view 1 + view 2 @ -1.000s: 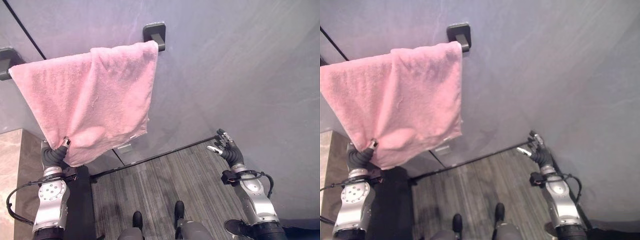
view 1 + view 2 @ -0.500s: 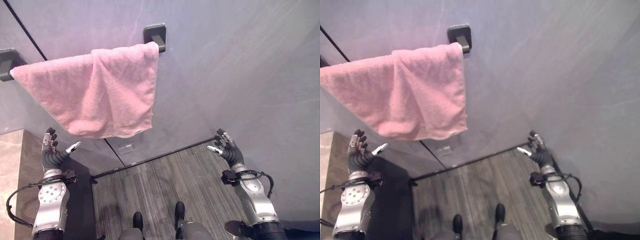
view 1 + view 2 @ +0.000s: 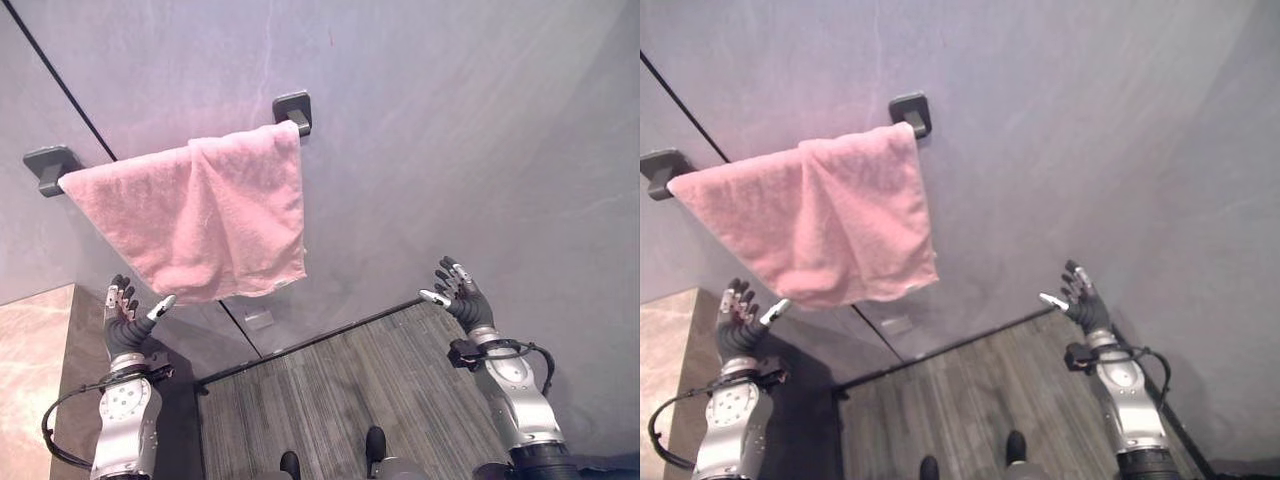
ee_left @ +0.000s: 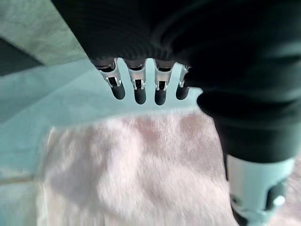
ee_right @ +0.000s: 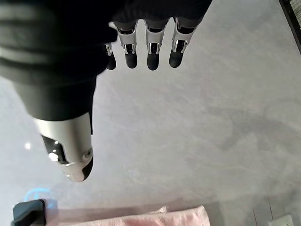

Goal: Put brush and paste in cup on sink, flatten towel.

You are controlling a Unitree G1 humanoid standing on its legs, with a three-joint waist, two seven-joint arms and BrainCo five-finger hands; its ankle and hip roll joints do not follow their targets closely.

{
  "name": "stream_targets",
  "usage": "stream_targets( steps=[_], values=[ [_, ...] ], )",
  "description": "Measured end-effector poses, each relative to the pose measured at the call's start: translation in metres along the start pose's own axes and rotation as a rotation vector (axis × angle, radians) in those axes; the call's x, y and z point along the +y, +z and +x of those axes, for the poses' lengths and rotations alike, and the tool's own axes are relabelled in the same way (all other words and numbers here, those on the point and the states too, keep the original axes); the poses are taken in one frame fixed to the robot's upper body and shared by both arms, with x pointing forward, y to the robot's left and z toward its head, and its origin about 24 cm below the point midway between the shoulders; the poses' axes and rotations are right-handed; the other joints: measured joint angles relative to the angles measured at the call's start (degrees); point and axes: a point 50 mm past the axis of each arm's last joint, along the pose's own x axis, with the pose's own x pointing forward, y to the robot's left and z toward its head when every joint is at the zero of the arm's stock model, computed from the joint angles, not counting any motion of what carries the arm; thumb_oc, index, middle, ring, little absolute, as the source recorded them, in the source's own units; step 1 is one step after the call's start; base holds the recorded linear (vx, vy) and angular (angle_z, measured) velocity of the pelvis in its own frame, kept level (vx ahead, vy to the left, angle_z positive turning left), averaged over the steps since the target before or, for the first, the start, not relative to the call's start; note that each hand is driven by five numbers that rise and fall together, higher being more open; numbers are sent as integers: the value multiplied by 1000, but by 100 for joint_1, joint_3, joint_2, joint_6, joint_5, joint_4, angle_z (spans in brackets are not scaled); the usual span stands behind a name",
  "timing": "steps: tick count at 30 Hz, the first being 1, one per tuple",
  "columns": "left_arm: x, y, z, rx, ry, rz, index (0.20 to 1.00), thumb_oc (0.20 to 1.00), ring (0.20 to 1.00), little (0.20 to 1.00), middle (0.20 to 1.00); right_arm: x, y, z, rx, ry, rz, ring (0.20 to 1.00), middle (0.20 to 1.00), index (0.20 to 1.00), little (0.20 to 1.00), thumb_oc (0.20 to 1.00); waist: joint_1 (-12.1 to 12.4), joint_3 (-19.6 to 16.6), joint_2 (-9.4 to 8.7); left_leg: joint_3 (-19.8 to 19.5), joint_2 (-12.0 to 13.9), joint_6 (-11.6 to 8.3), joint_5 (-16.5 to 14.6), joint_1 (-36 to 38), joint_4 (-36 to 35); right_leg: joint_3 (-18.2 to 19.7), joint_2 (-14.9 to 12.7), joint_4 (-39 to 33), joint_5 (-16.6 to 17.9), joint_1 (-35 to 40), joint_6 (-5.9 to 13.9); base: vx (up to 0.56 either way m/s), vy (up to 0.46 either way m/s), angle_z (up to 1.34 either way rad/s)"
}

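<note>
From the head camera I see the pink towel [image 3: 195, 225] draped over the wall rail [image 3: 290, 110], spread along its whole length with a fold down the middle. My left hand [image 3: 125, 320] hangs below it, fingers spread, holding nothing. My right hand [image 3: 455, 295] waits well right, splayed wide.

Left wrist: straight fingertips [image 4: 136, 92] face the terry cloth, apart from it.

Right wrist: wall, with the towel's edge and a rail mount at the bottom.
</note>
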Motion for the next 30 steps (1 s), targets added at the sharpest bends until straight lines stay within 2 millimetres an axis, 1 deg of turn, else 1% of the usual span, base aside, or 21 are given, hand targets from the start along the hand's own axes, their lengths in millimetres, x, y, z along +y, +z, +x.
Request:
stream_targets(
  steps=[5, 6, 7, 8, 10, 12, 13, 15, 16, 17, 18, 21, 23, 25, 27, 30],
  values=[
    [-16, -16, -12, 65, -51, -47, 1000, 1000, 1000, 1000, 1000, -8, -4, -5, 13, -45, 2, 1000, 1000, 1000, 1000, 1000, 6, -19, -18, -10, 7, 1, 0, 2, -1, 0, 11, 0, 11, 11, -4, 0, -52, 0],
    [-23, -24, -17, 96, -79, -50, 1000, 1000, 1000, 1000, 1000, -11, -6, -9, 22, -59, 3, 1000, 1000, 1000, 1000, 1000, 8, -28, -22, -20, 7, 1, 0, 3, -1, -4, 14, 0, 11, 17, -3, -11, -50, 3],
    [-31, -46, -30, 199, -156, -19, 1000, 1000, 1000, 1000, 1000, -12, -9, -11, 32, -80, 2, 1000, 1000, 1000, 1000, 1000, -2, -28, -22, -22, 11, 2, -1, 1, -1, -6, 20, 0, 13, 16, -4, -9, -45, 2],
    [-33, -54, -34, 239, -180, -6, 1000, 1000, 1000, 1000, 1000, -13, -9, -11, 34, -83, 2, 1000, 1000, 1000, 1000, 1000, -8, -28, -23, -23, 12, 2, -1, 2, 0, -6, 22, 0, 13, 16, -4, -9, -43, -1],
    [-35, -78, -48, 358, -230, 37, 1000, 1000, 1000, 1000, 1000, -13, -9, -11, 33, -88, 3, 1000, 1000, 1000, 1000, 1000, -16, -31, -43, -22, 27, 2, -1, 0, 0, -4, 38, -1, 19, 14, -12, -5, -45, -1],
    [-31, -95, -55, 438, -237, 92, 1000, 1000, 1000, 1000, 1000, -13, -9, -11, 30, -97, 3, 1000, 1000, 1000, 1000, 1000, -13, -38, -49, -24, 36, 13, -9, 4, 0, -5, 45, -1, 10, 16, -26, -4, -15, 0],
    [-27, -105, -63, 497, -238, 125, 1000, 1000, 1000, 1000, 1000, -14, -9, -11, 28, -102, 3, 1000, 1000, 1000, 1000, 1000, -15, -34, -59, -24, 41, 17, -10, -5, -2, -5, 50, -1, 8, 6, -28, 0, 0, 0],
    [-21, -122, -72, 570, -260, 226, 1000, 1000, 1000, 1000, 1000, -14, -12, -11, 40, -106, 3, 1000, 1000, 1000, 1000, 1000, -15, -42, -53, -22, 41, 18, -11, -2, -2, -5, 50, -1, 8, 8, -29, 0, 0, 0],
    [-19, -126, -74, 594, -262, 244, 1000, 1000, 1000, 1000, 1000, -14, -13, -11, 42, -106, 4, 1000, 1000, 1000, 1000, 1000, -21, -42, -54, -21, 41, 19, -12, -3, -1, -4, 50, -1, 7, 5, -30, 0, 0, 0],
    [-11, -137, -84, 648, -270, 313, 1000, 1000, 1000, 1000, 1000, -14, -14, -12, 49, -108, 5, 1000, 1000, 1000, 1000, 1000, -49, -41, -61, -21, 40, 19, -12, -8, -3, -3, 49, -1, 8, 1, -29, 0, 0, 0],
    [-8, -143, -88, 685, -269, 340, 1000, 1000, 1000, 1000, 1000, -14, -15, -12, 53, -109, 5, 1000, 1000, 1000, 1000, 1000, -61, -46, -62, -19, 40, 20, -13, -6, -3, -3, 47, -1, 8, 0, -29, 0, 0, 0],
    [8, -163, -110, 817, -256, 421, 1000, 1000, 1000, 1000, 1000, -15, -19, -13, 61, -114, 9, 1000, 1000, 1000, 1000, 1000, -129, -55, -84, -18, 38, 21, -15, -15, -12, -2, 45, -1, 5, -10, -32, 0, 0, 0],
    [19, -175, -126, 907, -272, 510, 1000, 1000, 1000, 1000, 1000, -15, -22, -13, 67, -116, 9, 1000, 1000, 1000, 1000, 1000, -139, -66, -100, -12, 35, 24, -17, -15, -16, 2, 43, -1, 5, -16, -33, 0, 0, 0],
    [25, -179, -133, 937, -289, 563, 1000, 1000, 1000, 1000, 1000, -15, -23, -13, 72, -113, 7, 1000, 1000, 1000, 1000, 1000, -137, -75, -109, -11, 34, 23, -17, -20, -28, 3, 42, -1, 2, -21, -38, 0, 0, 0],
    [25, -178, -132, 931, -297, 580, 1000, 1000, 1000, 1000, 1000, -14, -23, -13, 72, -110, 7, 1000, 1000, 1000, 1000, 1000, -139, -98, -104, -11, 30, 17, -22, -26, -29, 3, 39, -1, 0, -34, -39, 0, 0, 0],
    [25, -178, -133, 926, -322, 613, 1000, 1000, 1000, 1000, 1000, -12, -23, -13, 75, -101, 7, 1000, 1000, 1000, 1000, 1000, -138, -247, -68, -5, 27, 17, -21, -115, -69, 10, 38, -1, 0, -119, -39, 0, 0, 0]
  ],
)
